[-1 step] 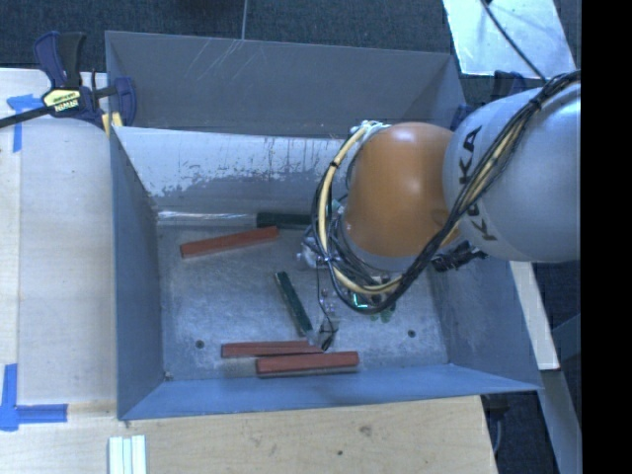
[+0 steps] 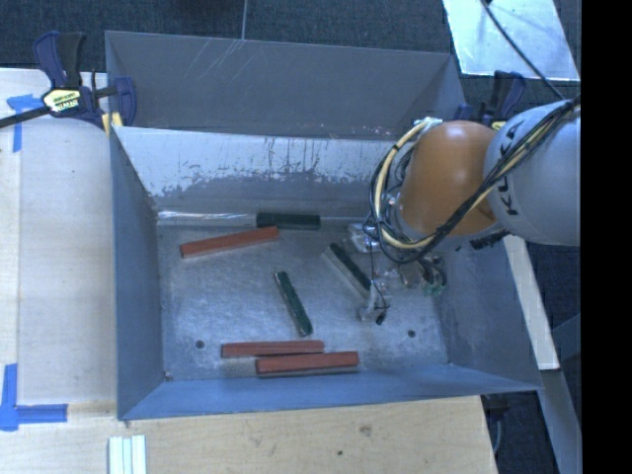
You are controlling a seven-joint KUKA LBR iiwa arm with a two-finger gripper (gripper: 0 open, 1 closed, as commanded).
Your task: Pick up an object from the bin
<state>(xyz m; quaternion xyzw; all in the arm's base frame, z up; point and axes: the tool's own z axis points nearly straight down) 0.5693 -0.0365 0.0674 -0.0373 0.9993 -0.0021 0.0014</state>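
Since the tool (image 2: 376, 309) hangs low over the floor of the bin (image 2: 286, 161) with its tip just beside the near end of a dark green stick (image 2: 348, 265), that stick looks the likeliest thing to pick. It lies flat and slanted, running up and to the left from the tool; whether the two touch I cannot tell. Nor can I tell if the tool is open or closed, as it is too small and dark under the orange wrist cover (image 2: 449, 181). Every stick lies on the floor, so the pick is not yet made

To do this step well, the tool should sit over the stick's middle, not its end, and be turned across its long side, so the grip does not swing it round. It should go down close to the floor before closing, then lift straight up. Two other dark green sticks lie well to the tool's left and two reddish-brown bars (image 2: 291, 355) lie below and left of it, all well apart, so nothing crowds the grasp
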